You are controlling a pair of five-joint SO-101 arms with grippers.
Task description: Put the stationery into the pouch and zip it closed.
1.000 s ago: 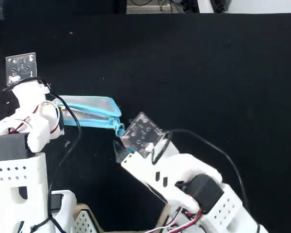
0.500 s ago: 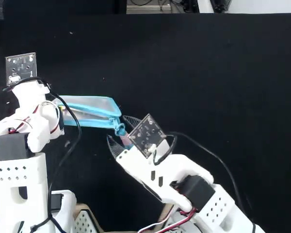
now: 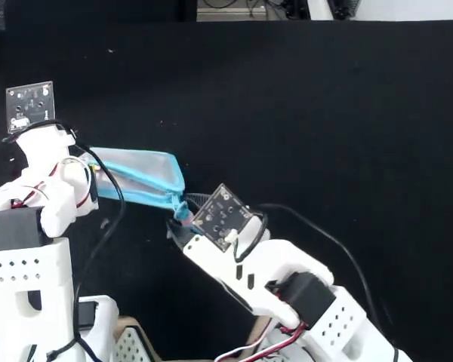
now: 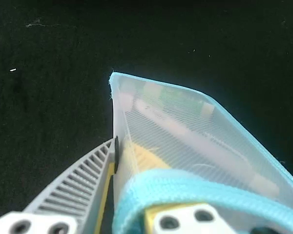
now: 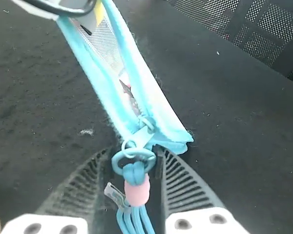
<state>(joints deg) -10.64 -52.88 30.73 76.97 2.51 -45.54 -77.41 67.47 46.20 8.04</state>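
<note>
In the high view the left arm's white body and a black cable (image 3: 109,188) cover the near end of the pouch (image 3: 140,172), so the grip there is hidden from above. The left wrist view supplies it. The left gripper (image 4: 118,163) is closed on that end of the pouch, with a ribbed grey finger (image 4: 83,185) pressed to one side and the blue edge band (image 4: 185,187) running across the other jaw. Through the mesh wall we see the stationery (image 4: 161,122) inside: a long pale piece (the weave blurs it, so we cannot tell what kind it is). The yellow thing lower down is the gripper's other finger. One end of the pouch is cut off at that picture's edge.

From above, the pouch stretches between the two arms over the black table (image 3: 325,113), its blue zipper edge toward the robot. We cannot tell whether it rests on the cloth or hangs above it. The right gripper (image 3: 180,220) sits at the pouch's right corner, mostly beneath its own camera board (image 3: 220,213).

The right wrist view looks along the zipper. The zipper pull (image 5: 135,158), a ring with blue cords and a pink bead (image 5: 136,190), lies between two black fingers (image 5: 83,190). They stand narrow and touch the ring on either side. The slider (image 5: 146,124) is near the pouch's corner. Just past it the blue bands part and something dark shows.
</note>
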